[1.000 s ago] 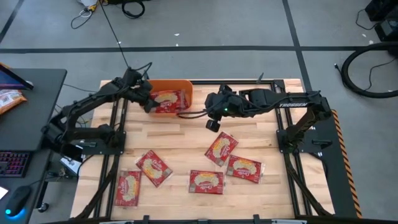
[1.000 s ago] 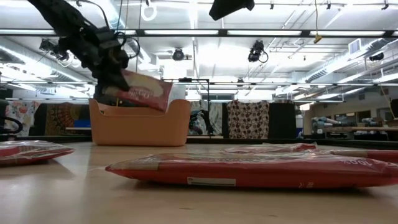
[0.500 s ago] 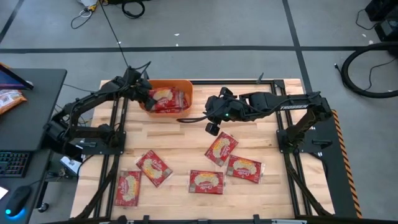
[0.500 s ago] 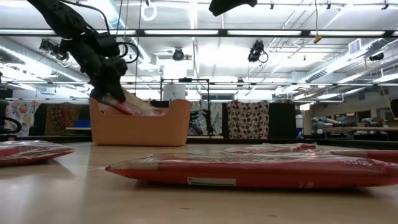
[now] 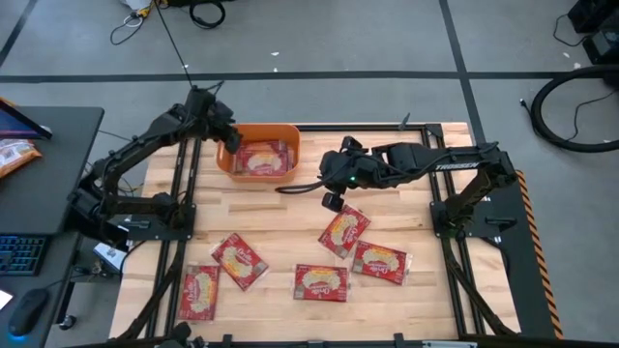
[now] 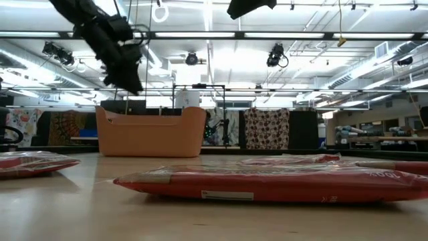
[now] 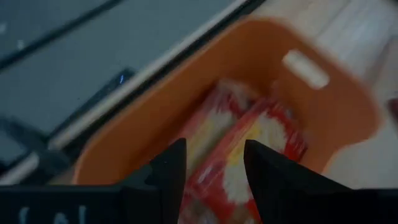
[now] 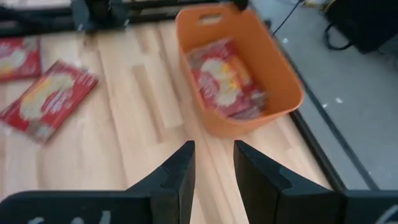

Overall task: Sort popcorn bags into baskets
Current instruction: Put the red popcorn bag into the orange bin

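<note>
**benchlurker:** where's everything sitting on your end?

**me:** I've got the left gripper (image 5: 223, 135) up above the table, over the far left edge of the orange basket (image 5: 232, 169). From my left wrist cam its fingers (image 7: 166, 168) are apart with nothing between them, and I'm looking down at a slant past them into the bin. Popcorn bags in the basket (image 5: 259, 159) are lying flat, stacked on each other, can't tell how many

**benchlurker:** and the right one?

**me:** right gripper (image 5: 332, 200) is hovering mid-table, just right of the basket and just above the nearest loose bag (image 5: 343, 231). On its wrist cam the fingers (image 8: 180, 171) stand a bit apart, nothing in them, pointing toward the basket

**benchlurker:** how many bags are out on the table?

**me:** five on the wood that I can count from overhead. The one under the right gripper, one just right of it toward the front (image 5: 380, 261), one front and centre (image 5: 321, 282), and two on the left side, a tilted one (image 5: 239, 261) and one nearer the front corner (image 5: 198, 291). All flat, none touching the basket. The low cam mostly gets one bag (image 6: 267, 184) close up, the basket behind it
</note>
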Robot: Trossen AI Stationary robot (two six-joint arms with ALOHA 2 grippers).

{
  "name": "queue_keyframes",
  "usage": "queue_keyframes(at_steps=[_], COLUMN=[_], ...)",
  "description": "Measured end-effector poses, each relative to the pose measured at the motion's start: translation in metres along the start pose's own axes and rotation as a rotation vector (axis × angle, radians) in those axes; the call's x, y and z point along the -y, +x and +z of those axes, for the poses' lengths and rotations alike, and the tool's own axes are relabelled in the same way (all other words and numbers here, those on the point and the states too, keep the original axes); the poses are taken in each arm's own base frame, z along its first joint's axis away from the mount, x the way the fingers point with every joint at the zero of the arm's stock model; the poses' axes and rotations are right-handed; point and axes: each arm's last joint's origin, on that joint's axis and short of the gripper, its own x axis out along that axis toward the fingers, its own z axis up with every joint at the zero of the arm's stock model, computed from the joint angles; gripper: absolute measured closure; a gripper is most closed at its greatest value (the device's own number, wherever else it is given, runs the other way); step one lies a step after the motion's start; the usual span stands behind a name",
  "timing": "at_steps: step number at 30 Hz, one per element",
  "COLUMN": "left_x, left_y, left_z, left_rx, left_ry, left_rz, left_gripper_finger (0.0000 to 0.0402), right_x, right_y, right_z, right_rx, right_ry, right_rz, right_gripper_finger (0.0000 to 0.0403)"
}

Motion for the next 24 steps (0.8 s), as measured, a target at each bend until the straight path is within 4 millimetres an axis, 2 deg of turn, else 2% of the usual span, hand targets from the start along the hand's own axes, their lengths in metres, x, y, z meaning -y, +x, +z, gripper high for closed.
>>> queue_keyframes(at_steps=[4, 9, 15, 20, 24], left_x=[0.012, 0.039, 0.082, 0.113, 0.137], left_y=[-0.009, -0.009, -0.009, -0.016, -0.019], left_z=[0.016, 0.016, -0.007, -0.03, -0.039], left_rx=[0.06, 0.04, -0.211, -0.431, -0.508], left_ry=[0.048, 0.044, 0.063, 0.116, 0.163], left_rz=[-0.131, -0.472, -0.69, -0.759, -0.759], left_gripper_finger=[0.0235, 0.0235, 0.0235, 0.0235, 0.0235], right_x=[0.001, -0.003, -0.006, -0.004, -0.004], right_y=[0.015, 0.037, 0.048, 0.05, 0.056], right_z=[-0.014, -0.037, -0.06, -0.069, -0.08], right_rx=[-0.086, -0.194, -0.318, -0.376, -0.409], right_ry=[0.013, 0.05, 0.03, 0.004, -0.018], right_rz=[0.06, 0.167, 0.223, 0.185, 0.182], right_gripper_finger=[0.0288, 0.0288, 0.0288, 0.0288, 0.0288])
